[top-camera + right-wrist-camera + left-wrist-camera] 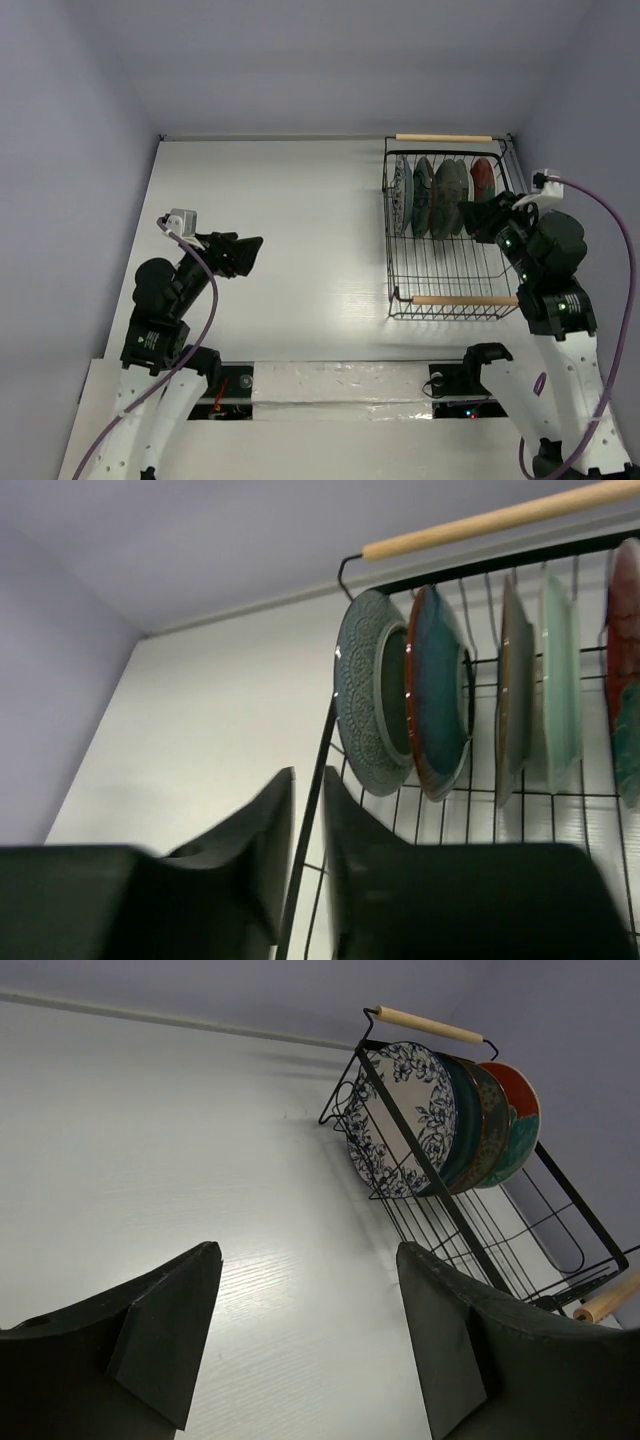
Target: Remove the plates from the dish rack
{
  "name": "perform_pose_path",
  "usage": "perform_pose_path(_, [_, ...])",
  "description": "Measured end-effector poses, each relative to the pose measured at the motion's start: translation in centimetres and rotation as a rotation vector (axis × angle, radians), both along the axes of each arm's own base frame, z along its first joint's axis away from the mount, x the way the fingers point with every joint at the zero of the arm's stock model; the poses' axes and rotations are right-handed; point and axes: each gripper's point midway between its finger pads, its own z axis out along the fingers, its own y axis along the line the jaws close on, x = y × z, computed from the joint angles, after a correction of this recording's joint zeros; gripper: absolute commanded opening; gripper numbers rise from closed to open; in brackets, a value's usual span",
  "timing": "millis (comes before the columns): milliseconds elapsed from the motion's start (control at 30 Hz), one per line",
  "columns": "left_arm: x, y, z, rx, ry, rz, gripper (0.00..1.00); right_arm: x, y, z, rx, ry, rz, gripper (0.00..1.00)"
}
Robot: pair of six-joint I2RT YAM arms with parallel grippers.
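Five plates (440, 195) stand on edge, packed close, at the far end of the dish rack (440, 275) on the right of the table (300, 200). The right gripper (480, 215) hovers just beside the red plate (483, 178), fingers drawn almost together and holding nothing. The left gripper (248, 250) hangs well apart, spread wide and empty. Going in without opening could knock the red plate into its neighbours, and fingers catching the wires could drag the rack.
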Motion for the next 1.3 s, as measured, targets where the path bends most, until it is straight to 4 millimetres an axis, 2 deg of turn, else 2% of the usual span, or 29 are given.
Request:
perform_pose_path(100, [-0.1, 0.1, 0.2, -0.001, -0.007, 0.002, 0.58, 0.8, 1.2, -0.9, -0.006, 0.036, 0.038, 0.01])
perform_pose_path(133, [-0.2, 0.1, 0.2, -0.001, -0.009, 0.002, 0.5, 1.0, 1.6, -1.2, -0.009, 0.051, 0.048, 0.0])
perform_pose_path(233, [-0.3, 0.1, 0.3, 0.0, -0.015, -0.001, 0.36, 1.6, 3.4, -1.4, -0.027, 0.079, 0.076, 0.0])
perform_pose_path(267, [-0.3, 0.1, 0.3, -0.001, -0.018, -0.001, 0.24, 2.0, 4.0, -1.6, -0.042, 0.1, 0.08, 0.0])
perform_pose_path(333, [-0.5, 0.2, 0.6, -0.004, -0.027, 0.006, 0.11, 2.7, 5.4, -1.2, -0.071, 0.114, 0.083, 0.0])
perform_pose_path(367, [-0.5, 0.3, 0.6, -0.005, -0.03, 0.009, 0.0, 3.3, 5.8, -1.1, -0.087, 0.123, 0.072, 0.0])
perform_pose_path(467, [-0.5, 0.7, 0.7, -0.006, -0.033, 0.034, 0.0, 5.2, 6.3, -1.5, -0.153, 0.164, 0.014, 0.01])
perform_pose_path(533, [-0.4, 0.9, 0.6, -0.006, -0.028, 0.045, 0.0, 6.3, 5.8, -2.2, -0.196, 0.197, -0.039, 0.09])
perform_pose_path(567, [-0.4, 0.9, 0.5, -0.005, -0.025, 0.049, 0.0, 6.8, 5.5, -2.5, -0.215, 0.209, -0.064, 0.16])
perform_pose_path(600, [-0.4, 0.9, 0.5, -0.005, -0.024, 0.051, 0.02, 7.4, 5.3, -2.9, -0.238, 0.227, -0.09, 0.38])
perform_pose_path(633, [-0.3, 0.9, 0.5, -0.004, -0.023, 0.054, 0.07, 7.9, 5.1, -3.2, -0.254, 0.241, -0.11, 0.51])
perform_pose_path(667, [-0.3, 1.0, 0.4, -0.004, -0.021, 0.056, 0.16, 8.5, 5.0, -3.6, -0.278, 0.254, -0.128, 0.63])
perform_pose_path(767, [-0.3, 1.0, 0.3, -0.006, -0.017, 0.061, 0.29, 10.1, 5.2, -4.9, -0.333, 0.294, -0.151, 0.65])
perform_pose_path(867, [-0.4, 0.9, 0.4, -0.008, -0.017, 0.057, 0.33, 11.5, 5.7, -6.8, -0.383, 0.345, -0.159, 0.64])
perform_pose_path(1067, [-0.8, 0.9, 0.7, -0.014, -0.031, 0.052, 0.39, 14.1, 6.4, -9.9, -0.454, 0.42, -0.184, 0.58])
perform_pose_path(1300, [-1.0, 0.8, 0.8, -0.016, -0.037, 0.048, 0.42, 16.4, 6.2, -12.0, -0.536, 0.472, -0.24, 0.56])
